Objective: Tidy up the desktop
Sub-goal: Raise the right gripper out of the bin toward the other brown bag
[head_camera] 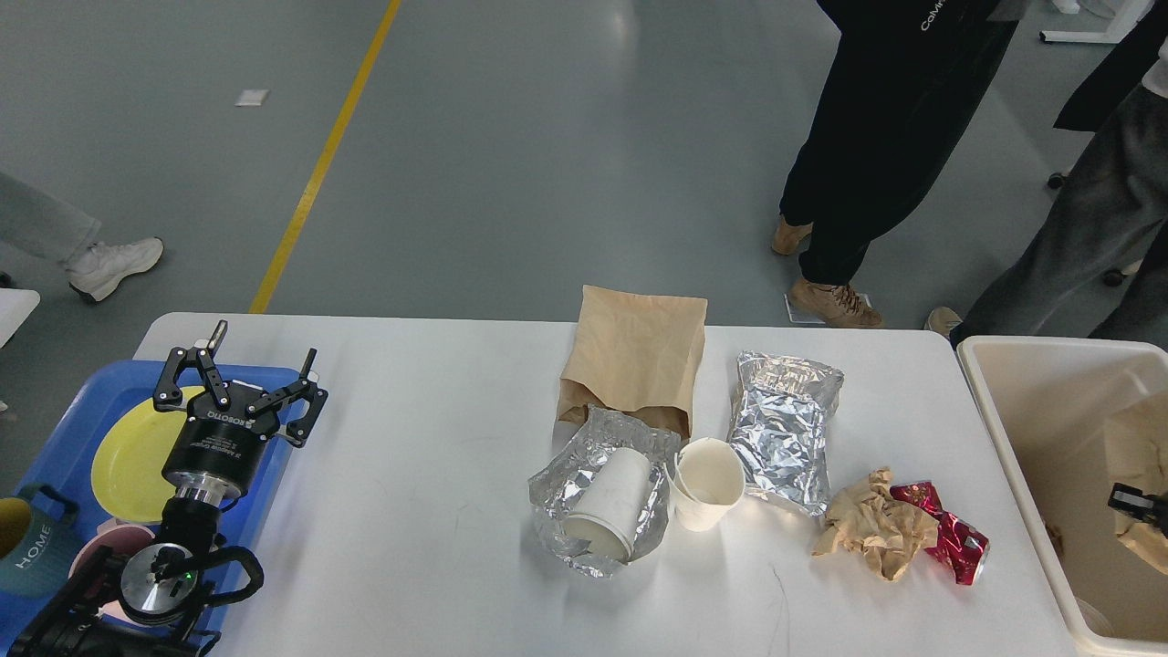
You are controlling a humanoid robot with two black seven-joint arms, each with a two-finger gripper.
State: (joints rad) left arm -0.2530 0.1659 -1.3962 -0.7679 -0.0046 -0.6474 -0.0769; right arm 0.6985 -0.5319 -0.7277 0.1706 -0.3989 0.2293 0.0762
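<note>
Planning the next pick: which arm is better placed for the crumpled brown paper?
Right, probably. The crumpled brown paper lies beside the bin, where the right gripper is; the left gripper hovers over the blue tray.

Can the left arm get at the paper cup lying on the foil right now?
Probably yes: the left end effector is open above the blue tray, and only bare desktop lies between it and the paper cup. Whether it can stretch that far is unclear.
</note>
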